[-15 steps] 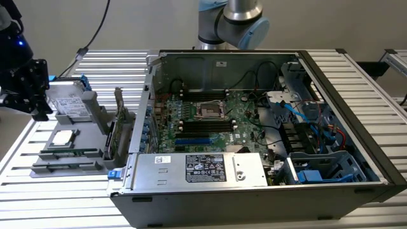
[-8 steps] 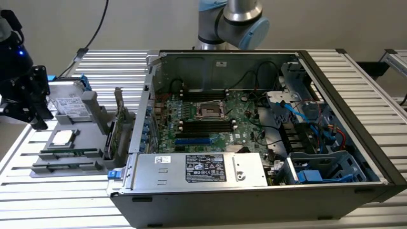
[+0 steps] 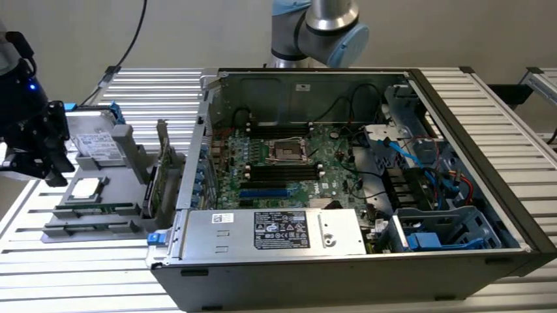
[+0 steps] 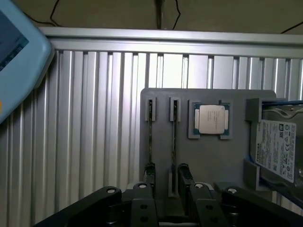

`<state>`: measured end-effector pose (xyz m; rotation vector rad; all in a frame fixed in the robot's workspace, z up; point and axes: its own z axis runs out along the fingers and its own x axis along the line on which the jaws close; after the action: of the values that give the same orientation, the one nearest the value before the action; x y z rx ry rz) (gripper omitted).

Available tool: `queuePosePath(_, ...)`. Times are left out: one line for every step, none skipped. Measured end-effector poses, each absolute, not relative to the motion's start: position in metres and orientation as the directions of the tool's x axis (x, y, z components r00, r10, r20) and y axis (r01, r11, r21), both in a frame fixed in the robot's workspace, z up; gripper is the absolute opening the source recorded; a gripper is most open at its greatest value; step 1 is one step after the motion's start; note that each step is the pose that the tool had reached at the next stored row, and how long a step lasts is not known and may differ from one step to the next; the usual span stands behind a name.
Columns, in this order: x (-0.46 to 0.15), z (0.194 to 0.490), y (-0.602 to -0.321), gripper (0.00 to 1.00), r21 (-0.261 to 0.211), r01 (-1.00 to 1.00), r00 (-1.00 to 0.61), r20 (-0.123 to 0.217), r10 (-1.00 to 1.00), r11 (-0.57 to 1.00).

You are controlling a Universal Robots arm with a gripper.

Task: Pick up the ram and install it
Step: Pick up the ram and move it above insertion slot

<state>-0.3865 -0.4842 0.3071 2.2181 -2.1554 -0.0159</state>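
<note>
Two ram sticks stand edge-on in slots of a grey parts holder (image 4: 227, 161): one ram stick (image 4: 174, 137) and a second ram stick (image 4: 150, 135) beside it. In the exterior view a ram stick (image 3: 98, 210) shows as a thin green strip in the holder (image 3: 104, 189) at the exterior view's left. My gripper (image 4: 166, 174) hovers above the holder's near end, open, with one dark fingertip (image 4: 184, 172) on each side of the first stick's line. It holds nothing. The gripper (image 3: 44, 163) hangs at the far left of the exterior view, above the holder's outer edge.
The holder also carries a CPU (image 4: 211, 119) and a hard drive (image 4: 277, 149). An upright green expansion card (image 3: 161, 176) stands in the holder, at its end beside the open computer case (image 3: 348, 274). Black memory slots (image 3: 280, 171) lie on the motherboard. The table is ribbed aluminium (image 4: 94, 118).
</note>
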Motion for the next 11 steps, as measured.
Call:
queuePosePath(-0.387, 0.305, -0.485, 0.33, 0.042, -0.999, 0.032, 0.026, -0.999, -0.030)
queuePosePath(-0.387, 0.303, -0.485, 0.33, 0.042, -0.999, 0.034, 0.026, -0.999, -0.033)
queuePosePath(-0.386, 0.302, -0.486, 0.33, 0.042, -0.999, 0.036, 0.026, -0.999, -0.035)
queuePosePath(-0.387, 0.300, -0.487, 0.33, 0.042, -0.998, 0.038, 0.026, -0.999, -0.037)
queuePosePath(-0.386, 0.298, -0.487, 0.33, 0.042, -0.998, 0.040, 0.025, -0.999, -0.039)
queuePosePath(-0.387, 0.296, -0.488, 0.33, 0.042, -0.998, 0.043, 0.025, -0.999, -0.042)
queuePosePath(-0.387, 0.294, -0.488, 0.33, 0.042, -0.998, 0.045, 0.025, -0.999, -0.044)
queuePosePath(-0.387, 0.292, -0.488, 0.33, 0.042, -0.998, 0.048, 0.025, -0.999, -0.047)
queuePosePath(-0.387, 0.291, -0.489, 0.33, 0.042, -0.998, 0.050, 0.025, -0.998, -0.049)
queuePosePath(-0.387, 0.289, -0.489, 0.33, 0.042, -0.998, 0.053, 0.025, -0.998, -0.052)
queuePosePath(-0.387, 0.287, -0.489, 0.33, 0.042, -0.998, 0.056, 0.024, -0.998, -0.055)
